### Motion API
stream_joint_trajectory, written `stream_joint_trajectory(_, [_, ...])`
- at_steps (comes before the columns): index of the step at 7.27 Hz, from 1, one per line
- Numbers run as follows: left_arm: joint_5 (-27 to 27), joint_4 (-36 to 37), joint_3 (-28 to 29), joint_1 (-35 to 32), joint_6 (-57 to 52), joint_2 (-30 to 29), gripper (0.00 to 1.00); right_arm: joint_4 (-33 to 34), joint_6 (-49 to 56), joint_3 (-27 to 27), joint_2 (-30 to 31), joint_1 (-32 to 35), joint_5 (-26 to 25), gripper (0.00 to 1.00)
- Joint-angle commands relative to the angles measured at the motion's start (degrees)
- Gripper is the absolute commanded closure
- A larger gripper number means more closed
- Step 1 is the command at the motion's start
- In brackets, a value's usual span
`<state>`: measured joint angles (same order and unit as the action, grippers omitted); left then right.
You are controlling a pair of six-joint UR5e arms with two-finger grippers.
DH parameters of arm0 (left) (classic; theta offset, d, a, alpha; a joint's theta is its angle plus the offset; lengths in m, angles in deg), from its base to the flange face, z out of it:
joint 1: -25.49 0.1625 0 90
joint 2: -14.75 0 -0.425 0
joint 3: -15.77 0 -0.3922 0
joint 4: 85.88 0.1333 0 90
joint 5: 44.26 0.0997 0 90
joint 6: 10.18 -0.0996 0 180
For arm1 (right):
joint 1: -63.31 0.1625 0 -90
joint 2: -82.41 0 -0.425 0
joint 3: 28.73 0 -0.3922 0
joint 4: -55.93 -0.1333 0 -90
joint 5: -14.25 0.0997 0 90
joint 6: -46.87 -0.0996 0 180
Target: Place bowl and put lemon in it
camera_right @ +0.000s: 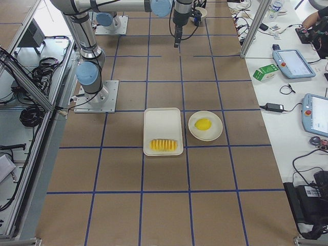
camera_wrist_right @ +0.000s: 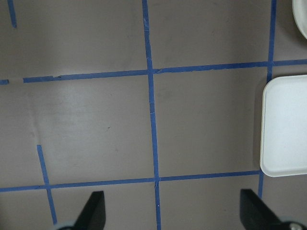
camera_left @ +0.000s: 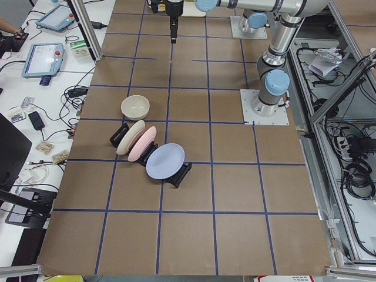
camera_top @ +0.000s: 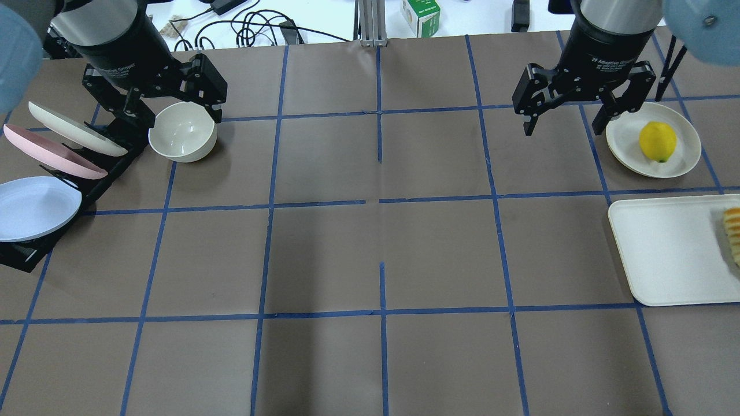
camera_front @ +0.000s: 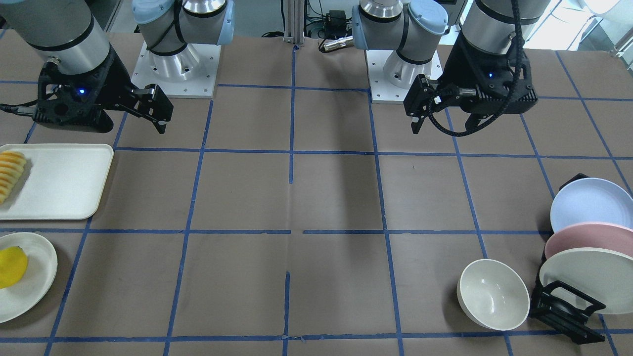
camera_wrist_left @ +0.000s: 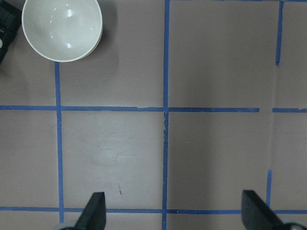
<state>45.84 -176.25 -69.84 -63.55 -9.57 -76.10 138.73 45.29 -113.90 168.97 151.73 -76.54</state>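
Observation:
The cream-white bowl [camera_top: 182,133] stands upright on the table beside the plate rack; it also shows in the front view [camera_front: 493,294] and at the top left of the left wrist view [camera_wrist_left: 62,28]. My left gripper [camera_top: 170,112] hangs open and empty high above the table near the bowl; its fingertips [camera_wrist_left: 93,211] show wide apart. The yellow lemon [camera_top: 657,141] lies on a small cream plate [camera_top: 627,141] at the far right. My right gripper [camera_top: 566,121] is open and empty, raised to the left of that plate; its fingertips [camera_wrist_right: 93,211] stand wide apart.
A black rack with a cream, a pink and a blue plate [camera_top: 40,167] stands just left of the bowl. A rectangular cream tray [camera_top: 665,254] with sliced ridged orange-yellow food [camera_top: 733,234] lies nearer the robot than the lemon plate. Blue tape lines grid the brown table.

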Motion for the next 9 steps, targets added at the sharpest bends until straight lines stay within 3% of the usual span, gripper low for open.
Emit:
stream_joint_trajectory(1, [0.33,0.02,0.96,0.09,-0.52,-0.91,0.0,-0.01,0.0,0.01,0.09,0.0,0.0,0.0])
stream_joint_trajectory(3, [0.24,0.19,0.97,0.62,-1.48,-1.35,0.0,0.34,0.79,0.01,0.01,-0.26,0.0,0.0])
stream_joint_trajectory(5, [-0.45,2.47,0.62,6.73,-9.45,-4.24,0.0,0.78,0.79,0.53,-0.34,-0.7,0.0,0.0])
stream_joint_trajectory(7, [-2.47,8.42,0.17,14.39,-15.87,-9.59,0.0,1.48,0.88,0.01,-1.22,-0.97,-0.96,0.0])
stream_joint_trajectory(8, [-1.96,14.89,-0.26,16.86,-22.17,-14.05,0.0,1.83,0.44,-0.17,-4.01,-1.49,-1.32,0.0])
stream_joint_trajectory(9, [-2.3,17.31,0.17,19.32,-23.71,-17.84,0.0,6.45,0.52,0.35,-6.13,-4.63,-1.32,0.0])
